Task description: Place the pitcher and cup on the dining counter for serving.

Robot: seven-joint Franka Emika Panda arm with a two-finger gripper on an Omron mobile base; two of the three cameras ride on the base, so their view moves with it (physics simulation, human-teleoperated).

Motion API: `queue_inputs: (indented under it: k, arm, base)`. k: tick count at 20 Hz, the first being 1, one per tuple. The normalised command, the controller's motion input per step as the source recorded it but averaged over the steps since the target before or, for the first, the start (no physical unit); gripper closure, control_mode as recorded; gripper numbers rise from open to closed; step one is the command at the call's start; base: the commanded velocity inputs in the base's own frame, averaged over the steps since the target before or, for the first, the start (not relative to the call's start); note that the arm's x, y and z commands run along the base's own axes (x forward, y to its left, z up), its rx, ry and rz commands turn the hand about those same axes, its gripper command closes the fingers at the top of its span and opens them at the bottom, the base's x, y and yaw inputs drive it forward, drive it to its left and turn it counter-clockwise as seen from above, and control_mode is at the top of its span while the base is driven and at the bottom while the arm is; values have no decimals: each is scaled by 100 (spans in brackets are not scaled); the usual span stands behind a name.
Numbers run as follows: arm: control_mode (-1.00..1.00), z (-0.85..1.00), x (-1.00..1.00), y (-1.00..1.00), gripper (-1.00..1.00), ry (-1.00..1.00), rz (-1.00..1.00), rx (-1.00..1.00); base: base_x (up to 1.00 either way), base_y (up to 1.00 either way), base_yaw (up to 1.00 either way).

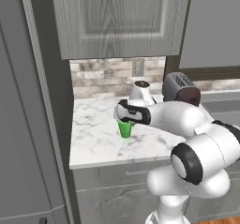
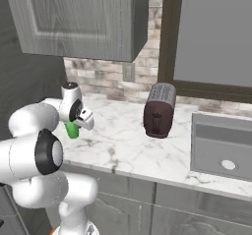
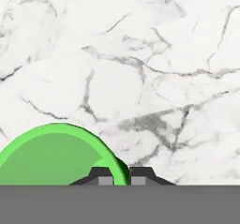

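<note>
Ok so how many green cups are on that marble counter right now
1. The green cup stands on the marble counter left of the toaster, its rim pinched by the gripper. The arm may hide others.

White glossy arm (image 1: 187,120), dark joint rings, rounded segs.

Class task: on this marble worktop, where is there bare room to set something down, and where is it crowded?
Free: the marble counter between cup and toaster, and its front edge up to the sink. Crowded: around the cup, where the gripper pinches its rim.
</note>
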Motion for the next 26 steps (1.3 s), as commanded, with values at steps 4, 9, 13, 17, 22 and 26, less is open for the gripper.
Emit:
queue_inputs:
  k: [4,9,13,17,22,26]
  arm:
    - [-100,68,-90,-41,100,-27,0,0]
    - [-100,57,-74,-42,100,-20,0,1]
    - [-100,54,-61,-42,100,-15,0,6]
    - [100,40,-56,-31,100,-14,13,8]
    - [100,0,0,0,100,0,0,0]
    - [100,0,0,0,100,0,0,0]
  base:
    - [0,0,0]
    - [0,0,0]
    - [0,0,0]
    - [-25,-12,14]
    - [-97,-37,78]
    - [-69,-16,95]
